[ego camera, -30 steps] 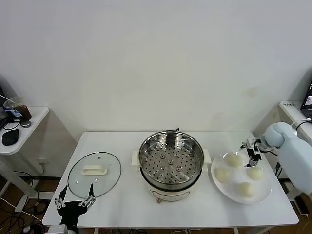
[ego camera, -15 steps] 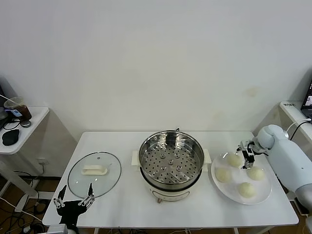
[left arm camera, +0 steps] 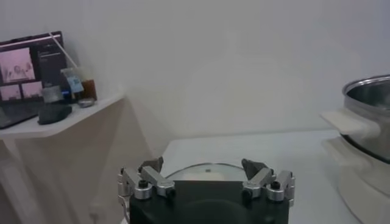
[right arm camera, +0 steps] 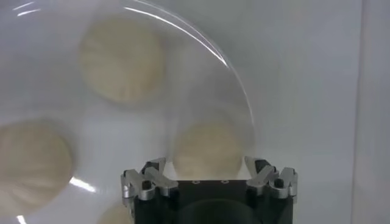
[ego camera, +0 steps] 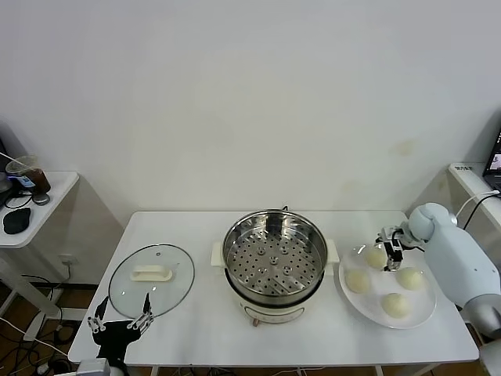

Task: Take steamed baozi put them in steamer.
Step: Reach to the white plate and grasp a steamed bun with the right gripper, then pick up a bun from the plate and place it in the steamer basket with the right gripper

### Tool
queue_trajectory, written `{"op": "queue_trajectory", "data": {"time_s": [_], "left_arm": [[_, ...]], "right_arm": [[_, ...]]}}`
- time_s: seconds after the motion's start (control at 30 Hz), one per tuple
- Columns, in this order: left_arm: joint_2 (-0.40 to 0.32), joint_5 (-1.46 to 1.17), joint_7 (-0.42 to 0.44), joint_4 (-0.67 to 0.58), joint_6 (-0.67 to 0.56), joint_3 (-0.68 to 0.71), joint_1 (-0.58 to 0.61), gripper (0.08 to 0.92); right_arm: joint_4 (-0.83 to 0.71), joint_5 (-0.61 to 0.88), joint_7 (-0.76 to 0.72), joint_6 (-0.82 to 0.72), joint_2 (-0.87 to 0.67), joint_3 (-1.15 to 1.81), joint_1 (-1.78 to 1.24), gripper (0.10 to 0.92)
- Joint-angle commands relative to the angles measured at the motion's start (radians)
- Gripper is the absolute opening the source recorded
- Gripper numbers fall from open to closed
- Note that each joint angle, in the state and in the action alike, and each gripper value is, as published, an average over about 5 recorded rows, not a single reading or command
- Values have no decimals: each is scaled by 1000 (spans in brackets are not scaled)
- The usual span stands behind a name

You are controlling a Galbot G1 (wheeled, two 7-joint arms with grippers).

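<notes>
Head view shows four buns on a white plate [ego camera: 419, 309] at the right end of the white table [ego camera: 196, 329]. Each bun is small, round, smooth and cream-white; the right wrist view picks out faint pleats radiating from the top of one. The right gripper [ego camera: 389, 247] hovers just above the bun nearest the back [ego camera: 376, 256], its jaws spread wide on either side of it and gripping nothing. The other three buns [ego camera: 357, 280] sit apart from one another nearer the front. The steamer [ego camera: 275, 262], a shiny steel pot with a holed floor on a cream base, stands mid-table with nothing inside. A glass lid [ego camera: 151, 279] lies flat to its left. The left gripper [ego camera: 119, 323] hangs at the table's front left corner, jaws apart and holding nothing.
</notes>
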Motion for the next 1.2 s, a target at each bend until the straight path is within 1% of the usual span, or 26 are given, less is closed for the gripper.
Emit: {"op": "queue_trajectory", "data": {"time_s": [0.03, 0.4, 0.5, 0.6, 0.7, 0.8, 0.97, 1.1, 1.2], "left_arm": [[-1, 0, 1, 2, 1, 1, -5, 823], [-2, 2, 3, 5, 7, 10, -15, 823], [-4, 3, 5, 8, 8, 18, -18, 823], [-4, 11, 5, 14, 7, 27, -22, 823], [-2, 20, 4, 18, 3, 31, -27, 823], [-1, 29, 0, 33, -2, 31, -43, 823], [5, 43, -8, 59, -10, 27, -66, 823], [6, 44, -8, 50, -9, 33, -63, 823], [4, 45, -10, 55, -10, 37, -62, 823]], "right_arm": [[-11, -6, 8, 3, 9, 5, 2, 785], [-9, 20, 0, 13, -4, 9, 4, 473], [4, 44, -8, 17, -17, 7, 17, 387], [45, 105, -33, 14, -41, -31, 56, 322], [89, 217, -79, 12, -60, -121, 138, 300], [99, 360, -146, 56, -55, -235, 268, 298], [59, 529, -227, 173, 25, -406, 510, 299], [55, 611, -255, 287, 108, -532, 622, 304], [59, 626, -268, 386, 168, -600, 671, 306]]}}
